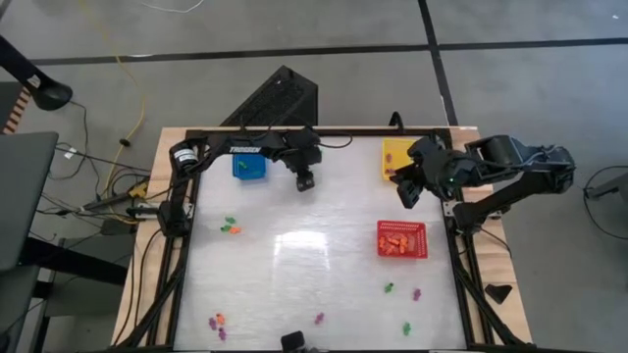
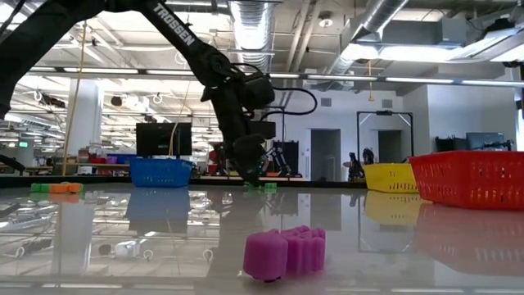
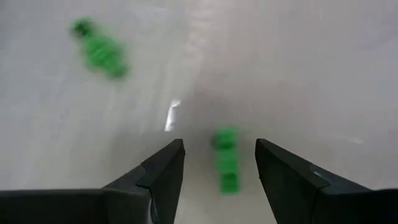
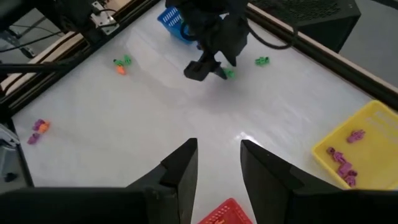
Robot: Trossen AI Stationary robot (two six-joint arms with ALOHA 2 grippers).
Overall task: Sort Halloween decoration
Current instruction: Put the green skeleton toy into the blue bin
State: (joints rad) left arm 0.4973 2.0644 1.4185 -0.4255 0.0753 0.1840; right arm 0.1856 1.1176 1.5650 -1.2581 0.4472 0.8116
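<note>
Left gripper (image 3: 219, 163) fingers wide, straddling green piece (image 3: 226, 163) on desk (image 1: 324, 265) near 12 o'clock. Looks light, rigid, slippery; pinch its narrow midsection. Right gripper (image 4: 219, 163) open, empty.

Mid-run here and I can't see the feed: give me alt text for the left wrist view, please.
The left claw is open over the pale table, its two dark fingers either side of a small green piece lying between them, not yet gripped. A second green piece, blurred, lies farther off on the table.
</note>
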